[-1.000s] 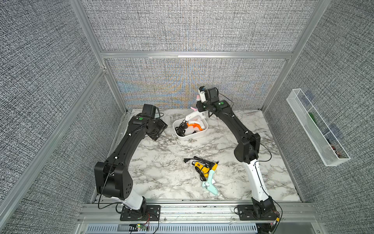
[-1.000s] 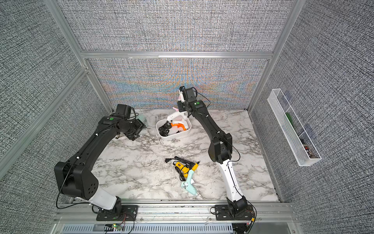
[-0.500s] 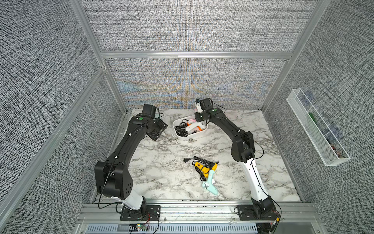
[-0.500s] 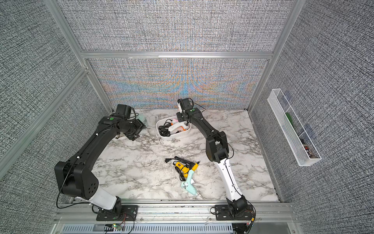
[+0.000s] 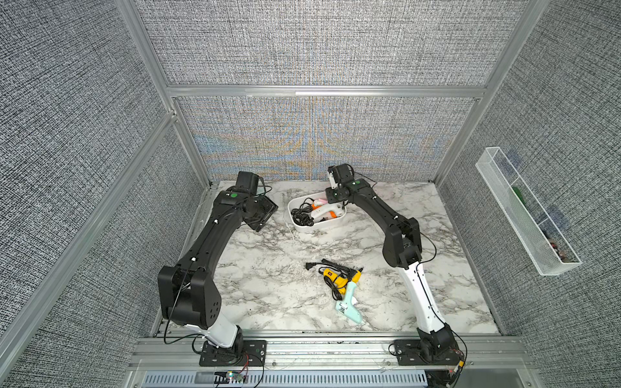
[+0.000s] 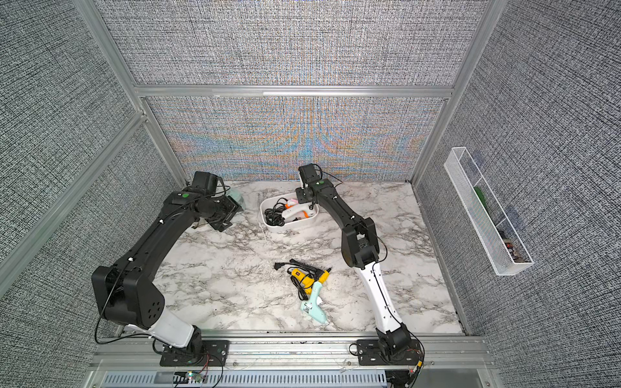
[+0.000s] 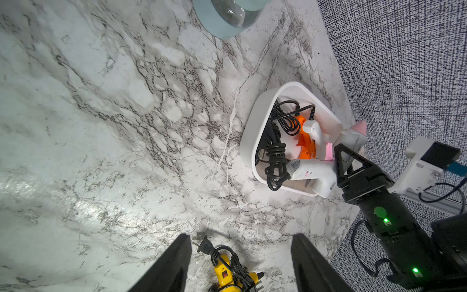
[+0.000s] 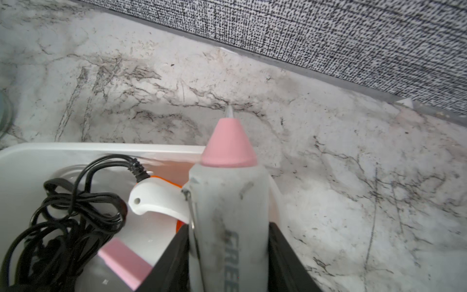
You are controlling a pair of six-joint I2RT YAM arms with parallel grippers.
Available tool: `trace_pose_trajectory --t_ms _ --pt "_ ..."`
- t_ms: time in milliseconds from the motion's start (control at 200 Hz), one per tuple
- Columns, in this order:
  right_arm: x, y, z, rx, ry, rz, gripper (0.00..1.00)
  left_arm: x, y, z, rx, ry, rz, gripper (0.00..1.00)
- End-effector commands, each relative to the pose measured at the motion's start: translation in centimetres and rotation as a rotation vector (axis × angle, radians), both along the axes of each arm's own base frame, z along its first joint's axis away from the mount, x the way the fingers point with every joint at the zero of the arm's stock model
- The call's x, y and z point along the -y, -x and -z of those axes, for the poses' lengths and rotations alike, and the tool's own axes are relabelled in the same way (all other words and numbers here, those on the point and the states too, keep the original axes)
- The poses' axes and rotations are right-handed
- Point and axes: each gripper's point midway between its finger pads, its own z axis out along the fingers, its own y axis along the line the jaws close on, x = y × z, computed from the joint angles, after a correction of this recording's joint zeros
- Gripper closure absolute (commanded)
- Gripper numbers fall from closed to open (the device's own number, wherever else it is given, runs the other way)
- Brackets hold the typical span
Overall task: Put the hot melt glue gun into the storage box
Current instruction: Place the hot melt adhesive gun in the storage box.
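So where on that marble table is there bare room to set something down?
Bare marble table lies between the left arm and the yellow glue gun, and again between the right arm and the right wall. Crowded: the storage box, full of cords and glue guns.

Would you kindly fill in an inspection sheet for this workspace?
Surface: marble tabletop, scuffed.
Job's things: storage box holds a white-and-orange glue gun; pink-tipped glue gun overhangs its rim; yellow glue gun and mint glue gun lie outside.
Clutter: pale blue round object near left arm.
Grippers: left claw open, empty; right claw shut on pink-tipped glue gun.
Cables: black cord coiled in box; second cord beside yellow glue gun.
Surroundings: fabric walls; wall-mounted wire-mesh tray.
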Motion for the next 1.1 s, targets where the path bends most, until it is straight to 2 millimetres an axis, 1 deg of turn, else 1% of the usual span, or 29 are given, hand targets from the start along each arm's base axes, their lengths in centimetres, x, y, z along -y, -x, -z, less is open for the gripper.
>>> trace_pose_trajectory --t_ms 0,100,220,320,395,510,531,576,686,751,846,961,1096 --pt "1.2 -0.5 -0.3 0.013 0.025 0.050 0.83 0.1 -0.1 -0.3 0.010 -0.003 0.015 0.32" --pt "1.2 -0.5 0.6 -0.011 0.015 0.054 0.82 0.0 -0.1 -0.3 0.010 -0.004 0.014 0.32" --pt "0.7 0.3 2.1 -0.046 0.022 0.042 0.82 -0.1 0.0 -0.3 0.009 -0.006 0.012 0.32" --pt "0.1 1.0 2.7 -0.062 0.037 0.027 0.81 -0.1 0.0 -0.3 0.008 -0.008 0.011 0.32" --pt "0.2 1.3 3.0 -0.074 0.040 0.032 0.80 -0.1 0.0 -0.3 0.008 -0.008 0.012 0.32" --pt "0.5 1.5 3.0 -0.085 0.046 0.050 0.74 -0.1 0.0 -0.1 0.005 -0.010 0.010 0.32" --pt "0.6 1.5 3.0 -0.084 0.049 0.055 0.72 -0.2 -0.1 -0.1 0.005 -0.009 0.009 0.32" --pt "0.7 1.6 2.9 -0.082 0.057 0.063 0.63 -0.2 -0.1 -0.1 0.004 -0.008 0.009 0.32" --pt "1.2 1.3 1.8 -0.057 0.064 0.085 0.53 -0.2 0.0 0.0 0.002 -0.012 0.008 0.32" --pt "1.4 1.1 0.5 -0.033 0.059 0.093 0.51 -0.3 0.0 0.0 0.002 -0.015 0.006 0.32" --pt "1.3 1.0 -1.6 0.008 0.039 0.091 0.43 -0.3 0.1 0.0 0.000 -0.018 0.008 0.32" --pt "0.9 1.1 -4.1 0.050 0.014 0.081 0.39 -0.4 0.1 0.1 -0.001 -0.019 0.008 0.32" --pt "0.9 1.5 -5.9 0.067 0.009 0.077 0.38 -0.2 0.0 0.1 -0.002 -0.013 0.016 0.32"
